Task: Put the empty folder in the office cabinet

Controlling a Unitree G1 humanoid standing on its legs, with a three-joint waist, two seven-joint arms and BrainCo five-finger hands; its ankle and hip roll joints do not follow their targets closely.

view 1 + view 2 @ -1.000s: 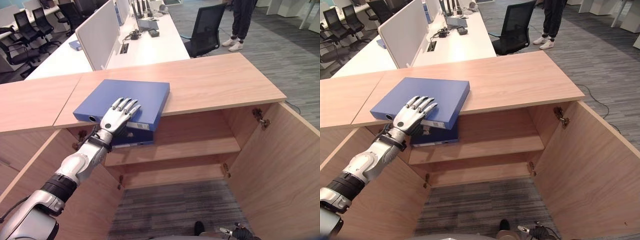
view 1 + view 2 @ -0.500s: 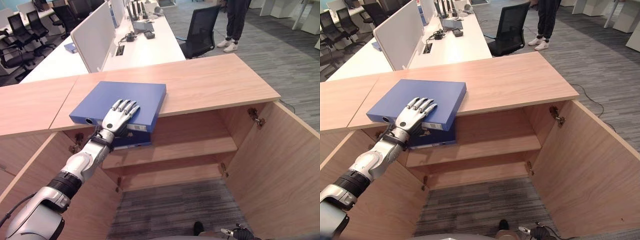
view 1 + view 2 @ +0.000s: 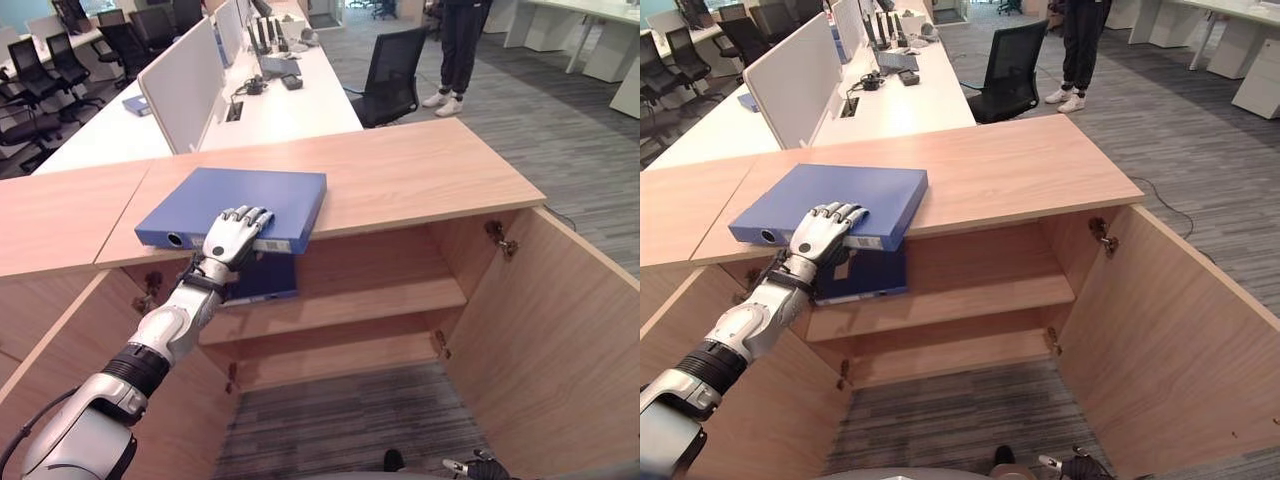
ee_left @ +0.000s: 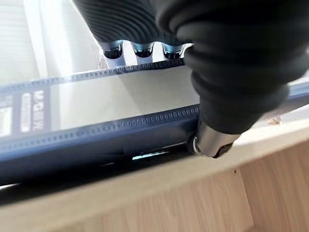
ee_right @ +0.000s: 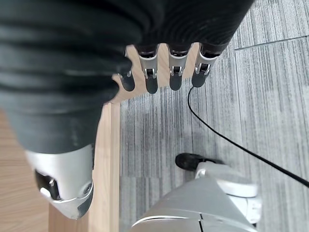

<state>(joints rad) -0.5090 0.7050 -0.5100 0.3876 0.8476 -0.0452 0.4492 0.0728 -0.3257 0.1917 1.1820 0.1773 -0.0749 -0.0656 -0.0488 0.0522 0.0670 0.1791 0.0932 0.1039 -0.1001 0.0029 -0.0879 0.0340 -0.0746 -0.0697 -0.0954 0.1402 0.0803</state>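
My right hand (image 5: pixel 145 58) hangs low beside me, fingers relaxed and holding nothing. My left hand (image 3: pixel 232 233) has slid back toward the near edge of the folder (image 3: pixel 240 205); its fingers (image 3: pixel 835 214) now curl over the spine, thumb beneath, gripping it. The folder lies on the cabinet top (image 3: pixel 420 170), overhanging the front edge. I judge the grasp set; the shelf (image 3: pixel 350 300) waits below.

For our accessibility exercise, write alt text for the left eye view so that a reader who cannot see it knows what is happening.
The robot's left hand grips the near edge of a blue folder lying on top of a wooden cabinet, fingers curled over the cover. The cabinet's doors stand open on bare shelves, with another blue folder on the upper one. Behind are office desks and a black chair.
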